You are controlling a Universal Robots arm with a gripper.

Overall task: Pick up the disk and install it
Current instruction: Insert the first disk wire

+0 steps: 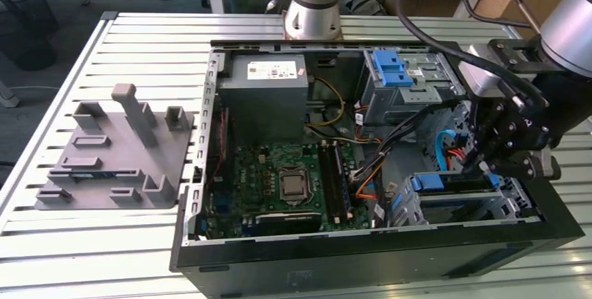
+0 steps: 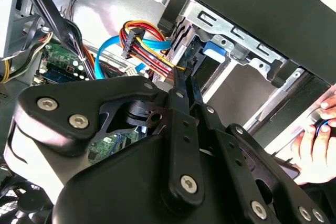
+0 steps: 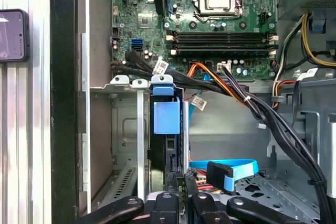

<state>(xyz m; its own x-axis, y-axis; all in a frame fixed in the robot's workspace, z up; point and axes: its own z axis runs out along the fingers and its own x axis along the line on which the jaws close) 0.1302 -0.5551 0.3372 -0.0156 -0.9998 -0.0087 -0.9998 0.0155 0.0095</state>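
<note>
The black gripper [image 1: 487, 164] hangs low inside the open computer case [image 1: 370, 257], at the exterior view's right, right over the lower drive cage [image 1: 462, 205]. Its fingers are drawn close together, tips nearly meeting at the cage's edge, and in the second wrist view the gripper [image 2: 185, 80] narrows to a point with nothing between the pads that I can make out.

The disk [image 3: 167, 116] sits upright in a slot of that cage: in the first wrist view its blue carrier tab shows between the silver rails, with the gripper [image 3: 181, 195] just beside its near end. In the exterior view the disk [image 1: 439, 182] shows as a blue strip along the cage's top, just below the fingers.

Beside the cage runs a light-blue data cable [image 3: 231, 169], and a bundle of red, yellow and orange wires [image 2: 144, 45] ends in a black plug near the fingertips. Beyond lies the green motherboard [image 1: 277, 181] with its bare processor [image 1: 292, 186]. Further back are the grey power supply [image 1: 263, 98] and an upper drive cage with a blue latch [image 1: 393, 70].

The case rests on a slatted metal table [image 1: 138, 49]. A grey fixture block [image 1: 116, 157] stands right beside it, at the exterior view's left. A person's hand [image 2: 315, 145] rests just outside the case wall in the second wrist view.
</note>
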